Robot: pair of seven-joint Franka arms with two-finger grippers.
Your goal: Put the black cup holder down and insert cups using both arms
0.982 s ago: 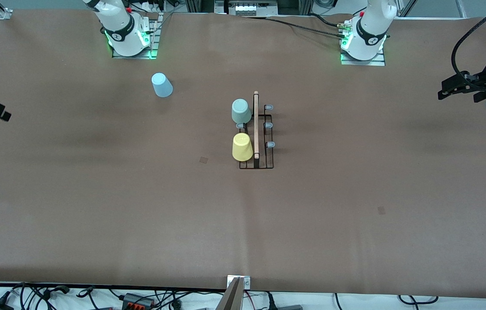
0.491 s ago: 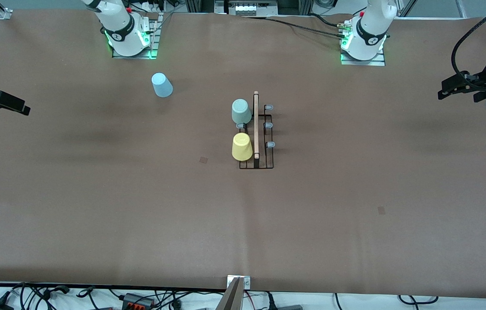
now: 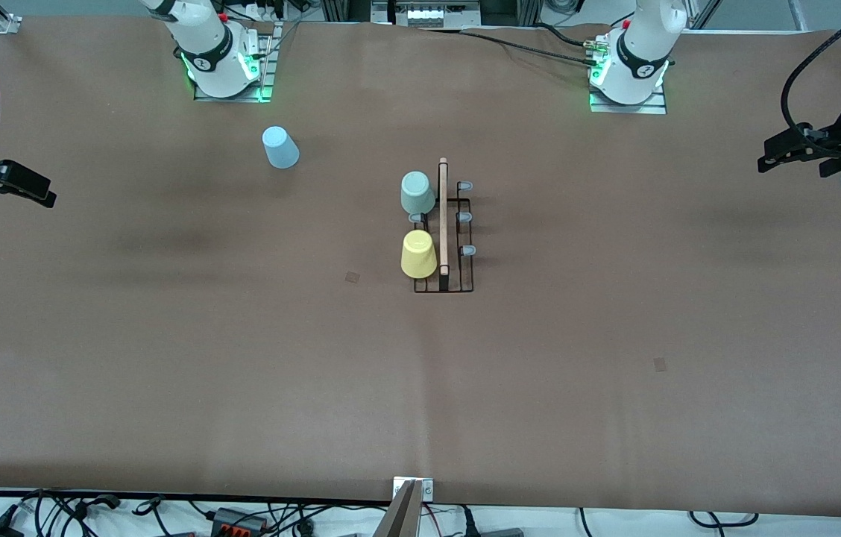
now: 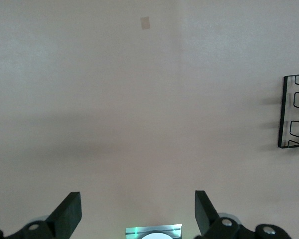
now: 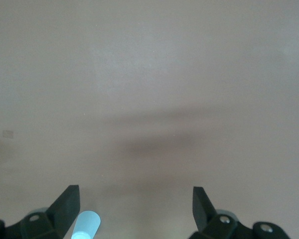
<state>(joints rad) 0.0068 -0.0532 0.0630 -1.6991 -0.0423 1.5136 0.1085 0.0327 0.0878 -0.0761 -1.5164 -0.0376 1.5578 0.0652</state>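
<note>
My right gripper (image 3: 44, 195) has slid inward from the table edge at the right arm's end, jaws wide open, empty. My left gripper (image 3: 771, 158) hasn't moved, up over the left arm's end, open too, waiting. The black cup holder (image 3: 458, 287) sits mid-table, unchanged; green cup (image 3: 417, 192) and yellow cup (image 3: 418, 253) on 2 pegs. Blue cup (image 3: 280, 147) on the table near the right arm's base.

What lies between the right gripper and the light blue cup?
Only bare brown table, as the front view shows. The right gripper, open, hangs over its end; the light blue cup stands off the rack.
</note>
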